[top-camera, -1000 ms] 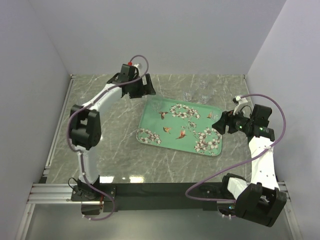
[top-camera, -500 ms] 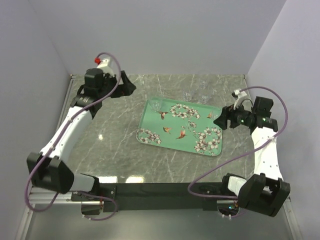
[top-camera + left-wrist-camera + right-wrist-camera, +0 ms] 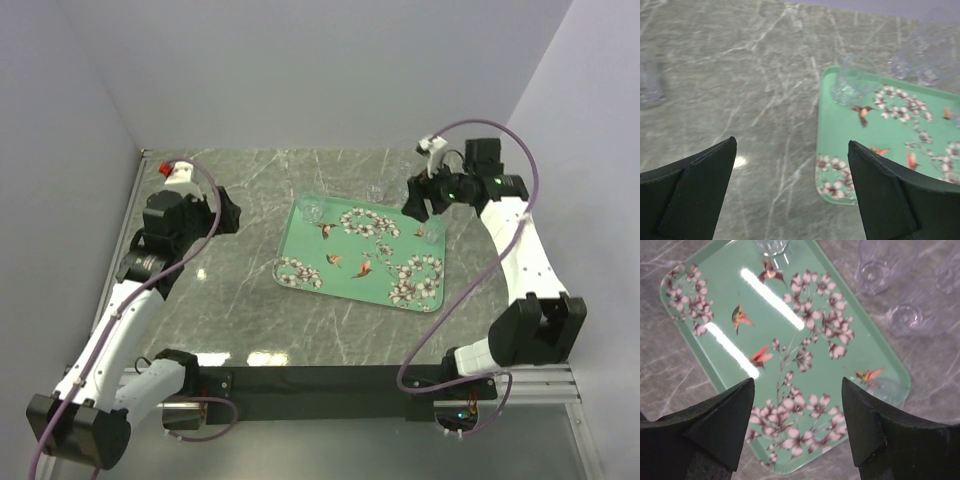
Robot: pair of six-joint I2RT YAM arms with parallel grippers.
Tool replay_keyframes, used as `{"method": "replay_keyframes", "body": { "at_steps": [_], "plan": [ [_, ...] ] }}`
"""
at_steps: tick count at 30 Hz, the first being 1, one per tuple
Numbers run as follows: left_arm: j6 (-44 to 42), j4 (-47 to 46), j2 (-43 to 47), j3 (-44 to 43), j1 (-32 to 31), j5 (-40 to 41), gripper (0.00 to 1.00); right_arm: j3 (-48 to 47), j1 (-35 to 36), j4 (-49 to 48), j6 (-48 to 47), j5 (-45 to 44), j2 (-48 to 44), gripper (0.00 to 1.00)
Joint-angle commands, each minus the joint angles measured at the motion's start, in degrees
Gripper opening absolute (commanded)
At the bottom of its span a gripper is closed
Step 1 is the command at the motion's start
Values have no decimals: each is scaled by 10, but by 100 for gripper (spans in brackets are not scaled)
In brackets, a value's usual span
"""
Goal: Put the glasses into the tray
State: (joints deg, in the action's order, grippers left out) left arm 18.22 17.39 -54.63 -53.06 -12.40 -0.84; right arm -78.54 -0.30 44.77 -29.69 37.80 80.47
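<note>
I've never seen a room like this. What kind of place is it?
Probably a robot testing booth: plain walls box in a marble-look table, with the left arm and right arm bolted at its edge near a flowery tray.

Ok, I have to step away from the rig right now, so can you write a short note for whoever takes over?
Left end effector: open, empty, off to the left of the tray.
Right end effector: open, empty, above the tray's far right end.
Done: two glasses in the tray, the first glass at its far left corner and the second glass at its far right corner.
To do: at least three loose glasses stand on the table beyond the tray's far rim and need to go in.
</note>
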Motion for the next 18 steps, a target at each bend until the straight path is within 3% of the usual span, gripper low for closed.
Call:
{"method": "replay_keyframes", "body": {
  "at_steps": [1, 18],
  "plan": [
    [-36, -9, 32, 32, 1, 71, 99, -75, 40, 14, 2, -65, 47, 77],
    [-38, 1, 51, 40, 1, 105, 99, -366, 165, 30, 53, -228, 332, 77]
  ]
}}
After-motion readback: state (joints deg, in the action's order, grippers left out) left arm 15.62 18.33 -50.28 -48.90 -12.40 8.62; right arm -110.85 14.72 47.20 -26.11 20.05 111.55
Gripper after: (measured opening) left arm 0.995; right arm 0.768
